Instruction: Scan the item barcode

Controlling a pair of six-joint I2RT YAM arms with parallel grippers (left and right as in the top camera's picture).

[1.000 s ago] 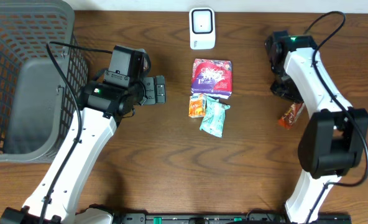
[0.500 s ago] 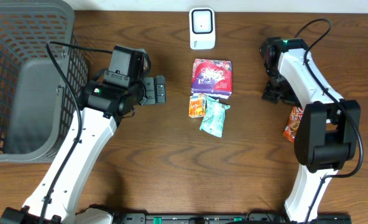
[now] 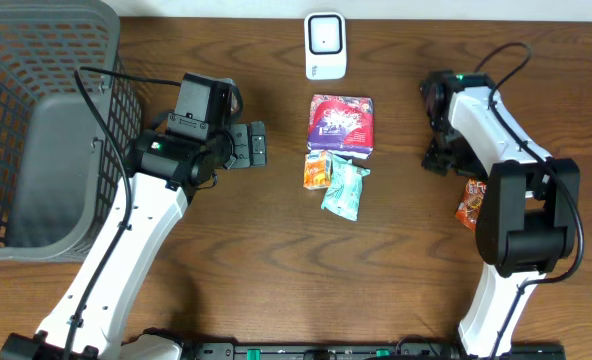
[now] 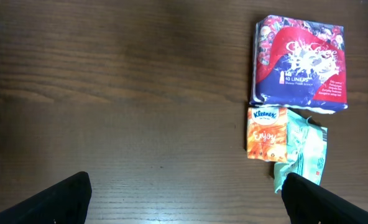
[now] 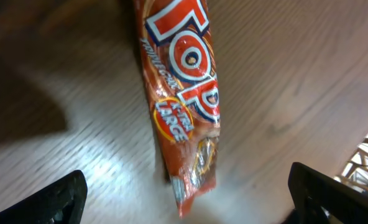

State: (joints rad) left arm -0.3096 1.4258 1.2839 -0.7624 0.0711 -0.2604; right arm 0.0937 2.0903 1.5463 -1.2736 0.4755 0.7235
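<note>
A white barcode scanner (image 3: 325, 45) stands at the table's back edge. A red snack wrapper (image 3: 470, 203) lies flat on the wood at the right. In the right wrist view this red wrapper (image 5: 184, 93) stretches between the wide-apart fingers of my right gripper (image 5: 187, 199), which is open and touches nothing. From overhead the right gripper (image 3: 438, 158) sits just behind the wrapper. My left gripper (image 3: 256, 144) is open over bare wood, left of the packs. Its own camera shows the left gripper (image 4: 187, 202) with nothing between the fingers.
A purple pack (image 3: 341, 124), an orange tissue pack (image 3: 317, 170) and a teal pouch (image 3: 345, 190) lie clustered mid-table. The same purple pack (image 4: 298, 60) shows in the left wrist view. A grey mesh basket (image 3: 36, 60) fills the left side.
My right gripper has opened and let go of the red wrapper, which now lies a little nearer the front. The right arm has shifted. The left arm is unmoved.
</note>
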